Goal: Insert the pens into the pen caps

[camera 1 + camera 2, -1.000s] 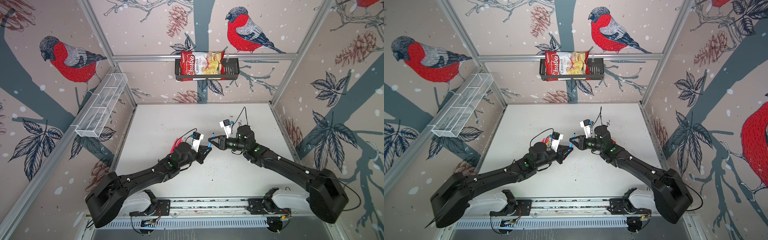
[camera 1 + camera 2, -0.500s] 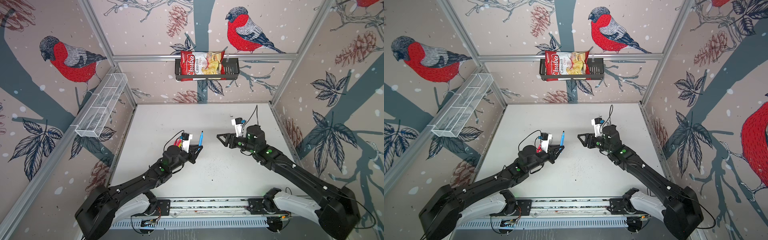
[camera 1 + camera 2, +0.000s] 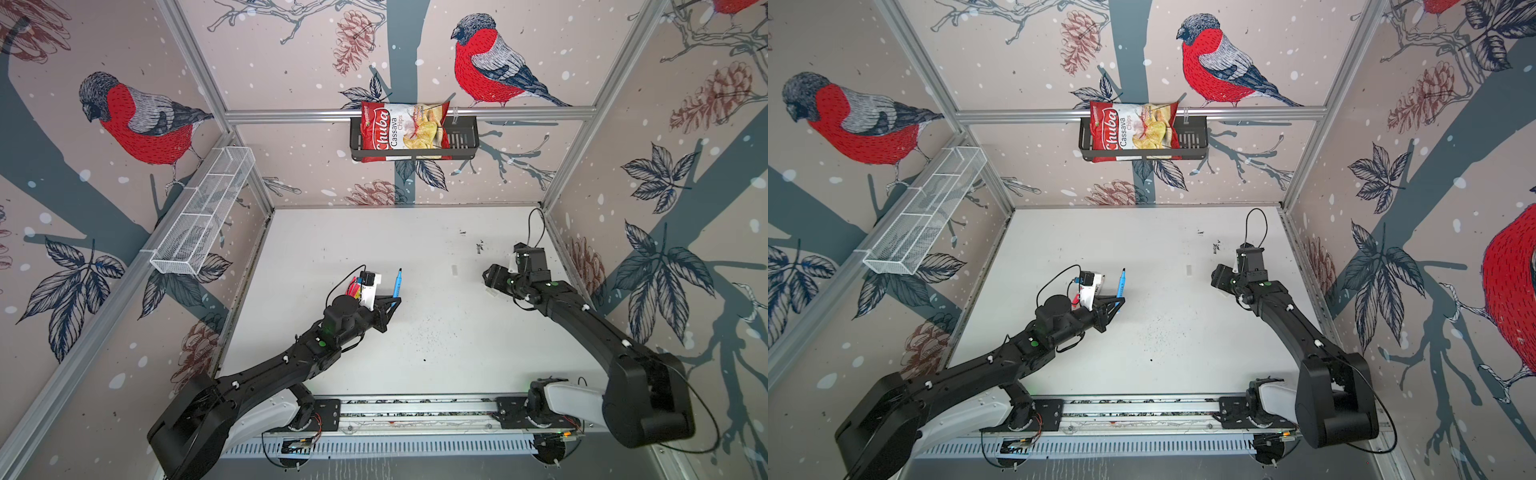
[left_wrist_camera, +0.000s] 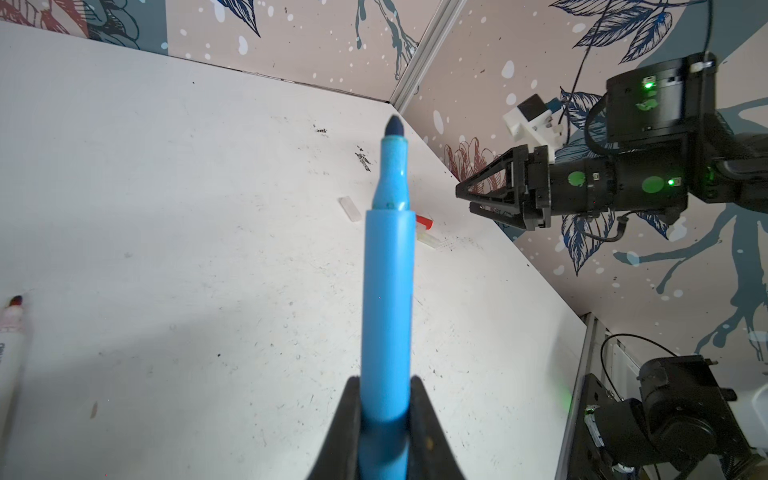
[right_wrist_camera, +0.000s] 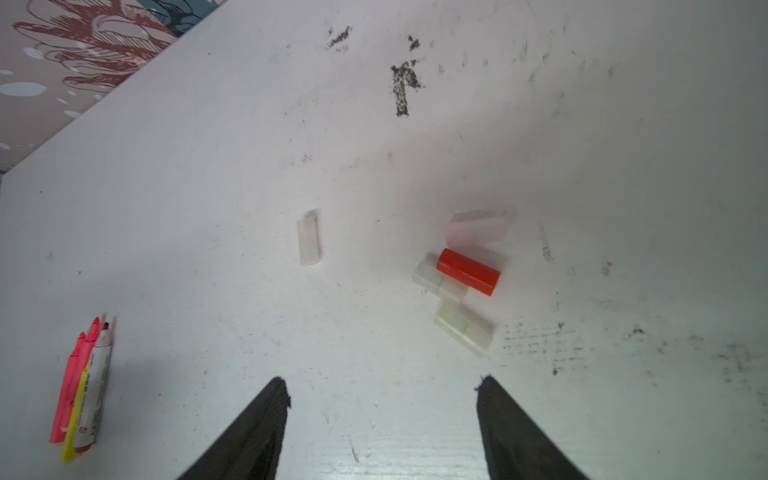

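The left gripper (image 4: 384,380) is clamped tight on the lower barrel of the blue pen (image 4: 386,291). We see the pen sticking out from between the jaws, its dark bare tip at the far end. In both top views the pen (image 3: 397,283) is held above the table (image 3: 415,353), left of the middle, tip toward the back wall.

The right gripper (image 5: 382,380) has its jaws spread wide with nothing between them, and it hangs over the right side of the table. Just ahead of its fingertips we find a cluster of caps. A red cap (image 5: 468,271) touches one of two clear caps (image 5: 437,282) lying close together. A blurred cap (image 5: 478,226) shows just past the red one. A lone cap (image 5: 309,243) lies apart from them, toward the middle.

Well apart, on the left side, the remaining pens lie bundled side by side: two pink pens (image 5: 71,386), a yellow pen (image 5: 74,424) and a white pen (image 5: 97,386) with red ends.
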### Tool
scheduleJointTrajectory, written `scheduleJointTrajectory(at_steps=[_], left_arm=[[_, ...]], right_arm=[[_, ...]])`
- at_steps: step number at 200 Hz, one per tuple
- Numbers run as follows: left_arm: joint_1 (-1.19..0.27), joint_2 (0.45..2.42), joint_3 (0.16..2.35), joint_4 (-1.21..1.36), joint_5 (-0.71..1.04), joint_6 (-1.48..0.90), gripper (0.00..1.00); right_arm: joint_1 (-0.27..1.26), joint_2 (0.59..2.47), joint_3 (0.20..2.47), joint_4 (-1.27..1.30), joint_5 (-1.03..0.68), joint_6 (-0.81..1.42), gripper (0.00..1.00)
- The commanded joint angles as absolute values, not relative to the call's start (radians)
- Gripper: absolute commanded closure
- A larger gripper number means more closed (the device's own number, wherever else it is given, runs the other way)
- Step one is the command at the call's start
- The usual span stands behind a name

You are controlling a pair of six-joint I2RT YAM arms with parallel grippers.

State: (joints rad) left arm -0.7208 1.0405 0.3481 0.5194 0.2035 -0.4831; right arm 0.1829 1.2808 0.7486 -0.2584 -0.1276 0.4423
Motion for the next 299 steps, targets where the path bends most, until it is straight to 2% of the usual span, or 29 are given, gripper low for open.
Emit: scheduleJointTrajectory(at_steps=[1, 19, 27, 44, 242, 280, 299], left_arm=[[-0.719, 1.053, 0.349, 0.584, 0.236, -0.5, 1.0], [-0.719, 1.06, 0.353, 0.582, 0.243, -0.5, 1.0], [-0.719, 1.06, 0.353, 0.579, 0.242, -0.498, 1.0], [-0.719, 1.054, 0.353, 0.572, 0.238, -0.494, 1.0], [-0.719, 0.983, 0.315, 0.545, 0.188, -0.474, 1.0], [-0.719, 0.979, 0.31, 0.552, 0.18, -0.477, 1.0], [-0.719, 0.977, 0.31, 0.555, 0.177, -0.477, 1.0]], right_arm=[[0.175, 1.34, 0.753, -0.248, -0.087, 0.405, 0.26], [0.171, 1.381, 0.755, -0.222, -0.094, 0.395, 0.24], [0.17, 1.396, 0.756, -0.212, -0.092, 0.39, 0.18], [0.167, 1.428, 0.762, -0.198, -0.092, 0.383, 0.17], [0.222, 1.564, 0.743, -0.118, -0.137, 0.383, 0.26], [0.317, 1.564, 0.729, -0.083, -0.149, 0.442, 0.27], [0.375, 1.575, 0.731, -0.027, -0.207, 0.446, 0.26]])
